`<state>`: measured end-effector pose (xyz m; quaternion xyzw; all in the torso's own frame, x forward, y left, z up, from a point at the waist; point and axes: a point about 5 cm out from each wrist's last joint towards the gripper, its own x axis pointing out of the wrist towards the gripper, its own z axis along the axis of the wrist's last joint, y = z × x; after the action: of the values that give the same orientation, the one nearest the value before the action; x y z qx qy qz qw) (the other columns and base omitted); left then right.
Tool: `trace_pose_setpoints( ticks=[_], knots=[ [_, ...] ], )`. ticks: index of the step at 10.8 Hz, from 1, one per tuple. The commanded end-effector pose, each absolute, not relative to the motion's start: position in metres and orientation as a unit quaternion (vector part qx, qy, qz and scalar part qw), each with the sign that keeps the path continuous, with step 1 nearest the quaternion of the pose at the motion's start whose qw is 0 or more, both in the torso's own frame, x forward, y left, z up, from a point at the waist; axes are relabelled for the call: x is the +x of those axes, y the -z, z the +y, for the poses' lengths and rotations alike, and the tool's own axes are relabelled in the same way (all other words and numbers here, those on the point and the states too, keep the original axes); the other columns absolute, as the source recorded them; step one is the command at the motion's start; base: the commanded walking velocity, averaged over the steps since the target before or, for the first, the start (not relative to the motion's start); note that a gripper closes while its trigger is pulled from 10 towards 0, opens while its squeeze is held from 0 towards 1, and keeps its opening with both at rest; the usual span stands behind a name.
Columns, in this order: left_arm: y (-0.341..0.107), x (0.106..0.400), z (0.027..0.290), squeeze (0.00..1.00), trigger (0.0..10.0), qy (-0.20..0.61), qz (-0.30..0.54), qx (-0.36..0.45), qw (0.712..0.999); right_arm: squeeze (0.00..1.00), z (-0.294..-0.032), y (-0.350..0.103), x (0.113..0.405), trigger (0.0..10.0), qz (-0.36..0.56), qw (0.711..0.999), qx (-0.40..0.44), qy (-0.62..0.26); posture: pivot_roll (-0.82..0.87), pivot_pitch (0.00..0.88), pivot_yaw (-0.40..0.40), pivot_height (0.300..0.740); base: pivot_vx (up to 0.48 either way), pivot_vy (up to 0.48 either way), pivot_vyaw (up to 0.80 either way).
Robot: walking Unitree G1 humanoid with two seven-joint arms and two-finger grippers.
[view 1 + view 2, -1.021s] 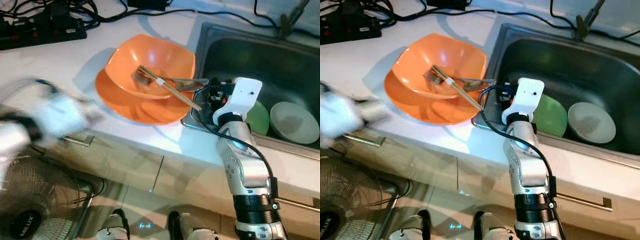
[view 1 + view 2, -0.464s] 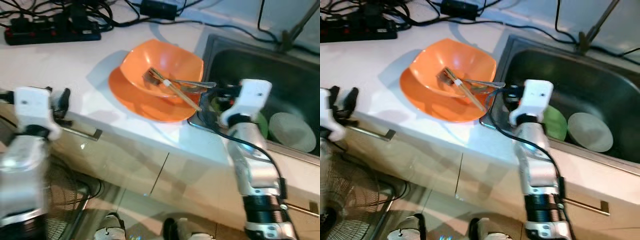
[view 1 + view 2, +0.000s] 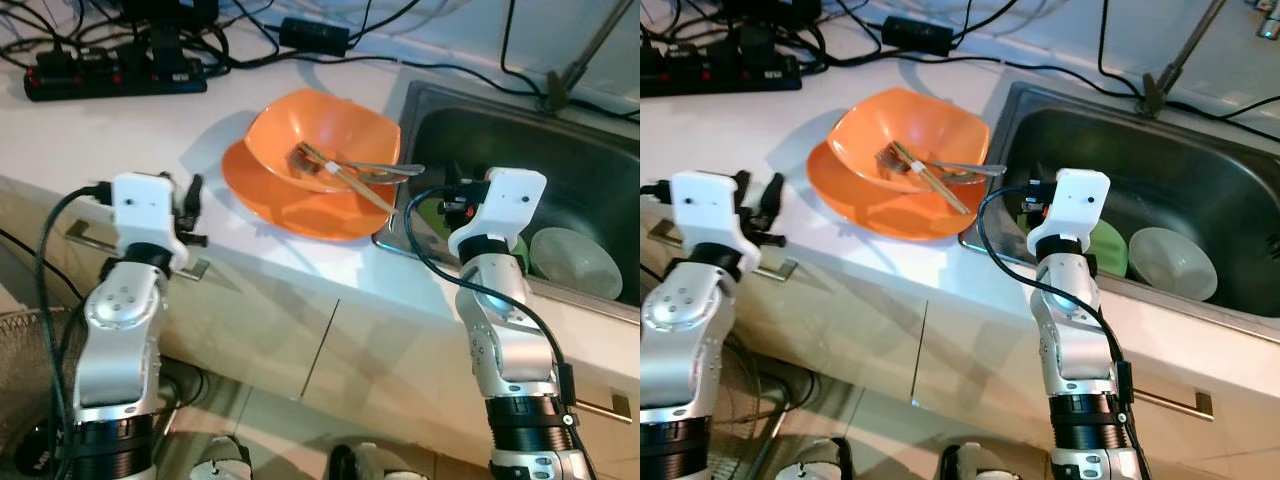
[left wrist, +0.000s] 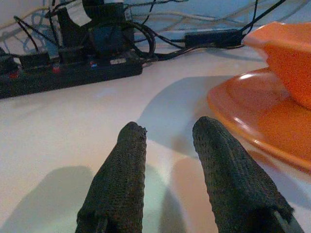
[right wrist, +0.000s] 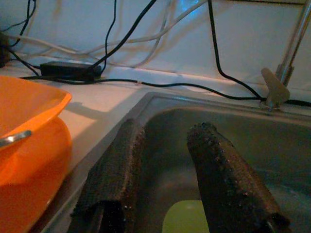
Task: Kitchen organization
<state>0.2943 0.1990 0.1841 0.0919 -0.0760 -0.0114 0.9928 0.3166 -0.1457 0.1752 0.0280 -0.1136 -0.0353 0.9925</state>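
An orange bowl (image 3: 325, 140) sits on an orange plate (image 3: 270, 195) on the white counter. In the bowl lie a fork (image 3: 300, 157), a spoon (image 3: 390, 171) and chopsticks (image 3: 352, 184). My left gripper (image 3: 192, 215) hovers open over the counter's front edge, just left of the plate (image 4: 252, 121), with nothing between its fingers (image 4: 124, 165). Over the sink's (image 3: 480, 120) front left corner my right gripper (image 3: 452, 198) is open and empty too. A green bowl (image 3: 1108, 248) and a white bowl (image 3: 575, 262) rest in the sink.
A black power strip (image 3: 115, 78), an adapter (image 3: 313, 36) and tangled cables line the back of the counter. The faucet (image 3: 575, 70) rises behind the sink. Cabinet drawers with metal handles (image 3: 1170, 403) lie below the counter edge.
My left arm has moved in from the left to the counter edge beside the plate. The camera view shifted; the right gripper stays at the sink corner.
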Motion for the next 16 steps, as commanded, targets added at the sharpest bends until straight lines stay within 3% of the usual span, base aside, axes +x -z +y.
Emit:
trace_pose_setpoints(
  ticks=[1,7,16],
  knots=[
    [-0.179,0.294,0.195,0.0,10.0,0.015,-0.068,0.096,0.993,0.0,-0.149,-0.166,0.314,10.0,-0.1,0.994,0.026,0.046,0.02,0.088,-0.08,0.74,0.0,0.0,0.0],
    [-0.175,0.298,0.185,0.0,10.0,0.013,-0.07,0.102,0.992,0.0,-0.142,-0.149,0.311,10.0,-0.073,0.996,0.033,0.032,0.01,0.1,-0.094,0.74,0.0,-0.131,0.0],
    [-0.188,0.313,0.176,0.0,10.0,0.036,-0.091,0.136,0.986,0.0,-0.125,-0.137,0.317,10.0,-0.067,0.995,0.063,0.032,0.05,0.064,-0.033,0.74,0.0,0.0,0.0]
  ],
)
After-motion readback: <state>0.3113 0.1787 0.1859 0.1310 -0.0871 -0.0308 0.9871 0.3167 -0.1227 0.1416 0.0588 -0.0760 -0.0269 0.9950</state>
